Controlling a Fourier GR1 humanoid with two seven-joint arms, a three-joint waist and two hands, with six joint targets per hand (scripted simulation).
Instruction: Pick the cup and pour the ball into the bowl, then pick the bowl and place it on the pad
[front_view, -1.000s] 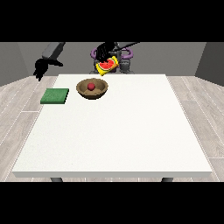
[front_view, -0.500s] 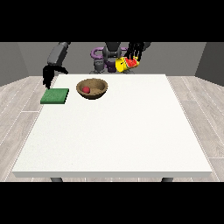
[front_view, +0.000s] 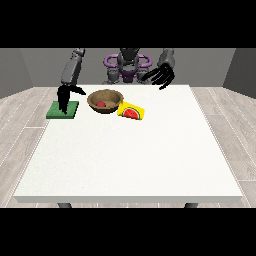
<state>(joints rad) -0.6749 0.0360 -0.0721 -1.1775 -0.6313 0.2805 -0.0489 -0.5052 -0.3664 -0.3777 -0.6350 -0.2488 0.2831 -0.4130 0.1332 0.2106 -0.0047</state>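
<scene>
A brown bowl (front_view: 105, 100) stands on the white table (front_view: 130, 155) near its far edge, with a red ball (front_view: 101, 104) inside it. Just right of the bowl a yellow cup (front_view: 131, 111) with a watermelon picture lies on its side on the table. Left of the bowl lies a green pad (front_view: 63, 110). The hand at the view's left (front_view: 64, 96) hangs over the pad, fingers pointing down and straight, holding nothing. The hand at the view's right (front_view: 160, 76) is raised above the table's far edge, fingers spread, holding nothing.
The robot's torso (front_view: 127, 66) stands behind the table's far edge. The table's white top stretches from the objects toward the camera and to the right.
The cup has left the hand at the view's right and now lies on the table beside the bowl. That hand has opened. The other hand came down over the pad.
</scene>
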